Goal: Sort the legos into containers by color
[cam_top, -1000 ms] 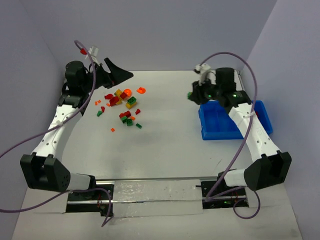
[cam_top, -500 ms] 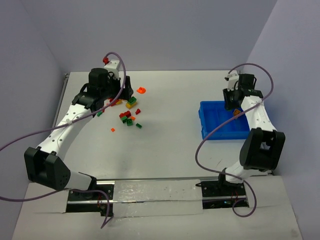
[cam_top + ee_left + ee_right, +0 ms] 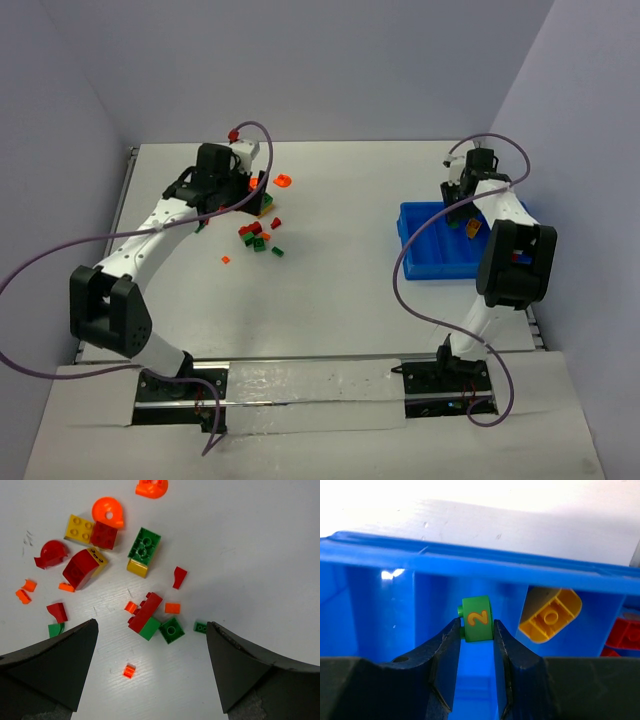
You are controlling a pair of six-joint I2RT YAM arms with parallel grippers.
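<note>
We see the left gripper (image 3: 248, 192) spread open over the pile and the right gripper (image 3: 456, 215) clamped on a small rectangular green plastic brick (image 3: 479, 619).

From the top camera, we find the tiny red, green, yellow and orange plastic lego bricks (image 3: 258, 236) loose on the far left of the white bench (image 3: 340, 290), the left gripper above their far edge. The shallow bright-blue rectangular plastic bin (image 3: 430, 262) sits at the far right, with the right gripper over its far side. In the left wrist view, we see the dark fingers (image 3: 55, 670) set far apart with nothing between them. Below lie a red-and-green stacked brick (image 3: 146, 615), a round orange piece (image 3: 109, 512) and others. In the right wrist view, the green brick bears a yellow 2 and is held at one bin compartment. A yellow brick (image 3: 550, 616) leans in the next compartment to the right, red bricks (image 3: 622, 634) beyond.
</note>
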